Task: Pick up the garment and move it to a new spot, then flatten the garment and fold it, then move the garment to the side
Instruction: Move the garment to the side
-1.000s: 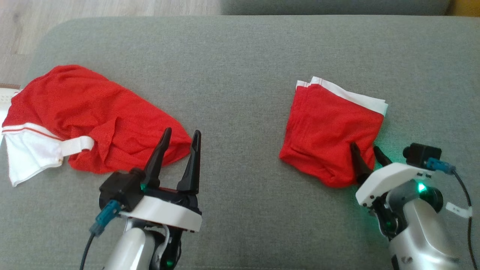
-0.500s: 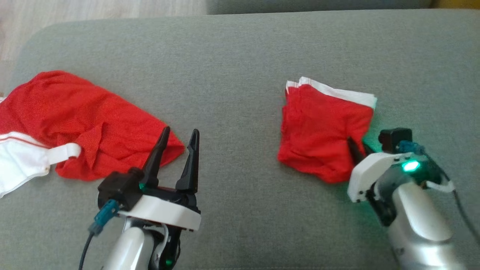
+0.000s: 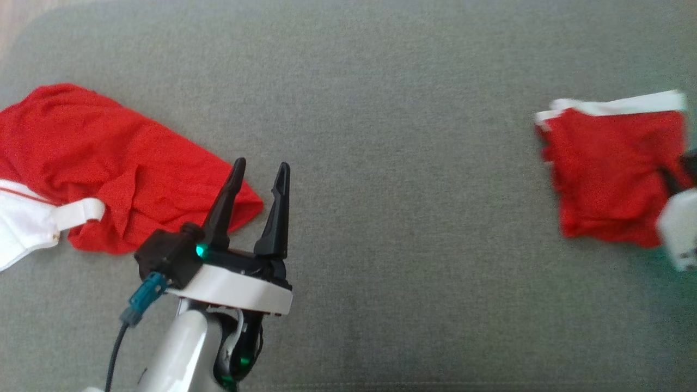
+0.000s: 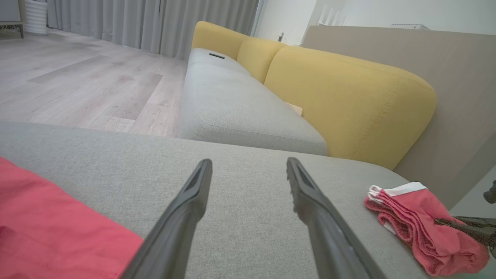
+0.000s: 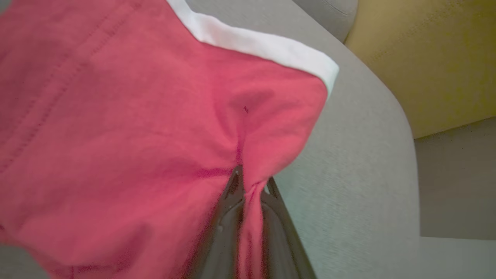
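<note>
The folded red garment (image 3: 610, 169) with a white band lies at the far right of the grey cushion (image 3: 381, 109). My right gripper (image 3: 672, 182) is shut on its near right corner. The right wrist view shows that right gripper (image 5: 252, 184) pinching a fold of the garment (image 5: 135, 116). In the left wrist view the garment (image 4: 414, 217) sits near the cushion's right end. My left gripper (image 3: 260, 166) stands open over bare cushion, nothing between its fingers (image 4: 193, 201).
A second red garment (image 3: 109, 163) with a white part (image 3: 22, 228) lies crumpled at the left, its corner just beside my left gripper. Beyond the cushion are a yellow sofa back (image 4: 341, 97) and wooden floor (image 4: 77, 77).
My right gripper closed on the folded garment and carried it to the right. The view has shifted too. The left gripper stayed open in place.
</note>
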Robot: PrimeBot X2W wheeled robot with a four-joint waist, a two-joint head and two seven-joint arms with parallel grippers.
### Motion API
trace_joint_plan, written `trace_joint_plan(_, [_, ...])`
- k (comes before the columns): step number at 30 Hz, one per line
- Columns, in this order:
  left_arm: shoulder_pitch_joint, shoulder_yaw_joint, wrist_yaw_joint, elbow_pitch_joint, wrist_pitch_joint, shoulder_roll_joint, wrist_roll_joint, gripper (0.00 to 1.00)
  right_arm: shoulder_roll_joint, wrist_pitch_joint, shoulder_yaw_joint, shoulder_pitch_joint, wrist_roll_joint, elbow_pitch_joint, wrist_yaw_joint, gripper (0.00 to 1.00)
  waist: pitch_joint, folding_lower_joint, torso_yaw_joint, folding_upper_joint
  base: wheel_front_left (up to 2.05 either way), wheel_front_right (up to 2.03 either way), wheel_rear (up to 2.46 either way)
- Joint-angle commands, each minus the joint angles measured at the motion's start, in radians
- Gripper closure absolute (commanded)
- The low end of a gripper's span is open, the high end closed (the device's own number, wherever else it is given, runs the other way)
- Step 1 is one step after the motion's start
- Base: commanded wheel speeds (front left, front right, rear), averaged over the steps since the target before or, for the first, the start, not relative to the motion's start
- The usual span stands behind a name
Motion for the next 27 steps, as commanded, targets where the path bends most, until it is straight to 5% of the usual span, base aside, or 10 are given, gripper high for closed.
trace_joint_plan(1, [-0.04,0.031,-0.001,-0.041,-0.012,0.002,-0.012,0.0,-0.079,0.001,0.006,-0.013,0.008,-0.025,0.007,1.0,0.025,0.0,0.014,0.0,0.0,0.0,0.0])
trace_joint_plan(10, [-0.074,0.025,-0.009,-0.047,-0.012,0.002,-0.016,0.0,-0.27,-0.04,-0.12,-0.041,-0.04,0.108,0.007,1.0,0.09,0.0,0.039,0.0,0.0,0.0,0.0])
trace_joint_plan(22, [-0.086,0.033,-0.012,-0.041,-0.012,0.002,-0.006,0.0,-0.258,-0.077,-0.227,-0.105,-0.108,0.22,0.007,1.0,0.102,0.0,0.033,0.0,0.0,0.0,0.0])
trace_joint_plan(24, [-0.084,0.034,-0.011,-0.037,-0.012,0.002,-0.005,0.0,-0.238,-0.072,-0.252,-0.112,-0.123,0.23,0.007,0.05,0.096,0.0,0.029,0.0,0.0,0.0,0.0])
trace_joint_plan(27, [-0.079,0.037,-0.011,-0.031,-0.012,0.002,-0.003,0.0,-0.202,-0.078,-0.292,-0.12,-0.154,0.222,0.007,0.0,0.079,0.0,0.02,0.0,0.0,0.0,0.0])
